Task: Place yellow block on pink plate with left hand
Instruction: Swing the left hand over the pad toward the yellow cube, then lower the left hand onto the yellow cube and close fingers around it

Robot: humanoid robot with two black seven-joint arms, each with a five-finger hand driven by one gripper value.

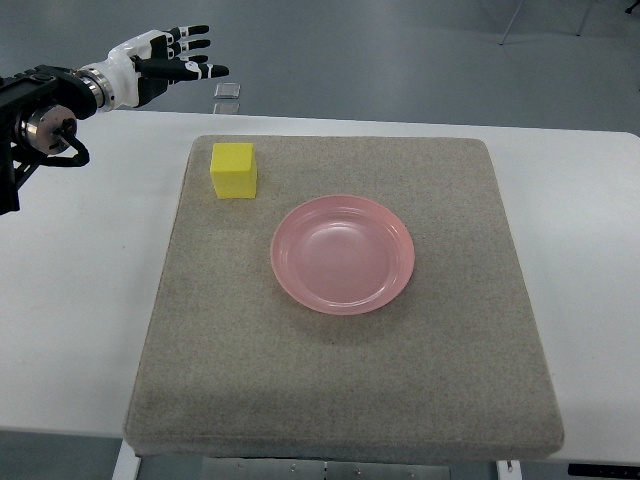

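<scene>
1. You see the left hand at the top left of the picture, above the far edge of the white table; its arm comes in from the left edge.
2. Its fingers are stretched out straight and lie close side by side, pointing to the right. They hold nothing.
3. The yellow block sits on the grey mat, near the mat's far left corner. It is nearer to you than the hand and a little to the right of the fingertips, apart from them, with no contact.
4. The pink plate lies near the middle of the mat, to the right of the block and closer to you. The plate and the block do not touch.
</scene>
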